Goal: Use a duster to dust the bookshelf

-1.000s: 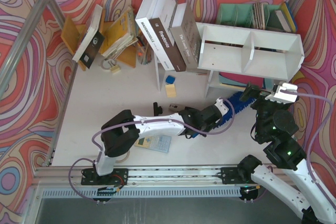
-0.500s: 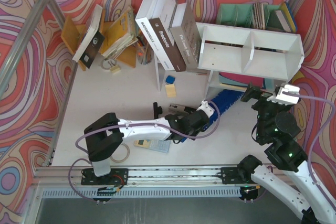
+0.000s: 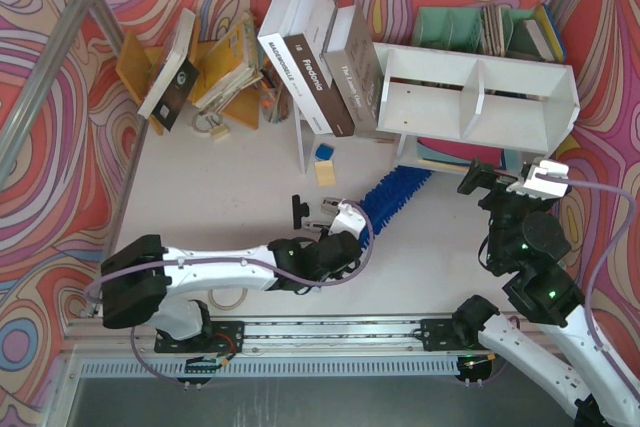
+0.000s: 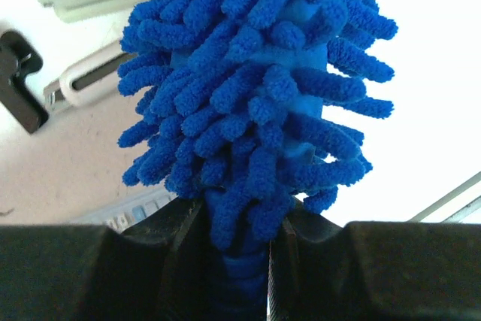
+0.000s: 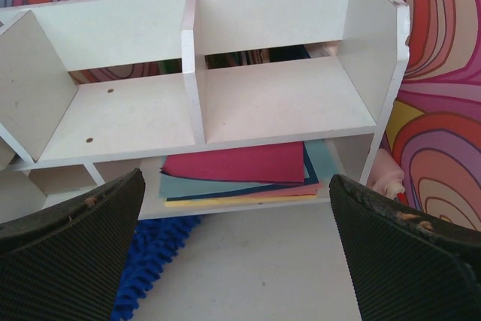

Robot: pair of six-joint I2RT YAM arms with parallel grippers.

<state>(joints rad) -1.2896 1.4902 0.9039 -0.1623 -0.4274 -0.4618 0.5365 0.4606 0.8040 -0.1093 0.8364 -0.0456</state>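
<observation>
Duster [image 3: 393, 193] in low, outstretched left jaws

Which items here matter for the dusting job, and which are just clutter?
Job: duster, gripped by the left gripper; white bookshelf.
Clutter: leaning books, teal organizer, orange rack, coloured folders on the shelf's lower level.

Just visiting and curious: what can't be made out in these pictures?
- Handle of the duster: left wrist view, mostly hidden by fluff and the shut left gripper.
- Lower level of the bookshelf: top view, mostly roofed by its upper board; right wrist view shows only papers at its front.
- Small print on the books: top view, too small.
</observation>
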